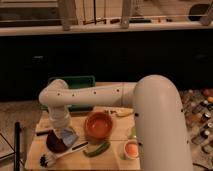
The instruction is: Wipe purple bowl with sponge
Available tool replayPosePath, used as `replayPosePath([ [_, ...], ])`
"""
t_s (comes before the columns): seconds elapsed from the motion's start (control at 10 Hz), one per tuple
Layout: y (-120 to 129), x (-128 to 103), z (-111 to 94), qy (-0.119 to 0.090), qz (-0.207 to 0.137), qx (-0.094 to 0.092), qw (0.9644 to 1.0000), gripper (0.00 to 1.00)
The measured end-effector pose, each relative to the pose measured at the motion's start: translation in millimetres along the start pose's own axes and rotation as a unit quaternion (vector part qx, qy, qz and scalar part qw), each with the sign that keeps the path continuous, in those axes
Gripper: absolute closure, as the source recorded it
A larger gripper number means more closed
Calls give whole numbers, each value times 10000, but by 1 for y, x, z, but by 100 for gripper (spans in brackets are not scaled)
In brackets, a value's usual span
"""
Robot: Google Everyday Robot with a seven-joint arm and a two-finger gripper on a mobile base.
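Purple bowl [54, 145] sits lower left on the table [34, 151], with the gripper [63, 131] pointing straight down over its right rim. Sponge [69, 135] is at the gripper's tip; can't tell if the claw is clamping it. Arm [95, 94] bends at a mid-left elbow and runs level rightward above the orange bowl [98, 125].
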State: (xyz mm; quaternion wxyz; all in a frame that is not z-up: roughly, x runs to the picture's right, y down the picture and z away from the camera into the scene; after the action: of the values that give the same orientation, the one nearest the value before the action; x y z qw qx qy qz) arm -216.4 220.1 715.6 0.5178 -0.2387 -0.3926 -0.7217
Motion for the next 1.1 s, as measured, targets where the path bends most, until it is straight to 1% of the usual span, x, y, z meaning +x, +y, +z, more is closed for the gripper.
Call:
replayPosePath([
  [0.2,-12,12,-7,85,-138,-52,9999,100],
  [0.4,-36,24,-9,122,-413,-93,9990,100],
  [0.6,-55,30,-6,111,-758,-80,9970,100],
  [0.8,-65,27,-5,91,-1018,-44,9948,100],
  [0.9,-67,23,-4,108,-1052,23,9944,100],
  [1.1,-60,14,-6,136,-1021,109,9946,100],
])
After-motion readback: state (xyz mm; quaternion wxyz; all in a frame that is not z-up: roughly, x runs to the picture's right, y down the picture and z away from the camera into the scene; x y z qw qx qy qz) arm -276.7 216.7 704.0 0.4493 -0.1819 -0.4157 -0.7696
